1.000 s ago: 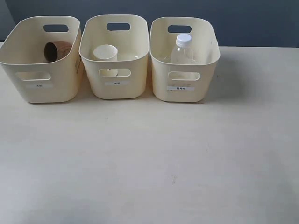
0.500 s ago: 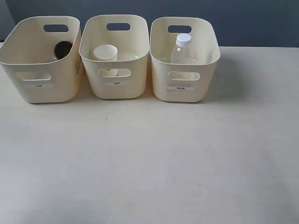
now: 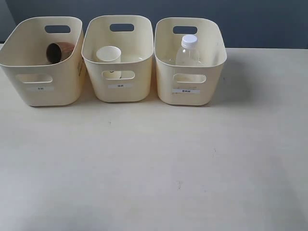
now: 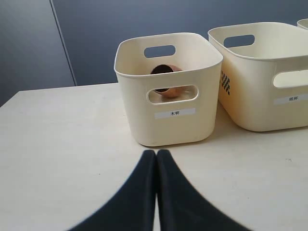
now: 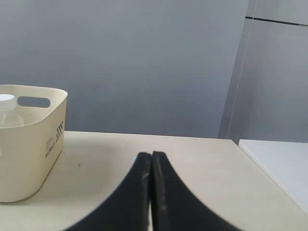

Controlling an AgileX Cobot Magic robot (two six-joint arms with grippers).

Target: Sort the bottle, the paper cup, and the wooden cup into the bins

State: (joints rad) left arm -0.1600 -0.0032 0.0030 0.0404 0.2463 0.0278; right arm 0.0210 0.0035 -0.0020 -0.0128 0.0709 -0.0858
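Observation:
Three cream bins stand in a row at the back of the table. In the left bin the brown wooden cup lies on its side; the left wrist view shows this wooden cup through the handle cut-out. The white paper cup stands upright in the middle bin. Upright in the right bin is the clear bottle, whose bottle cap shows in the right wrist view. My left gripper is shut and empty, short of the left bin. Beside the right bin, my right gripper is shut and empty.
The pale table stretches in front of the bins. A dark grey wall runs behind them. In the right wrist view a white surface lies beyond the table's edge. No arm shows in the exterior view.
The wooden cup has been rolling inside the left bin: its mouth faced the camera half a second ago, and its brown side shows again now. Nothing else moved.

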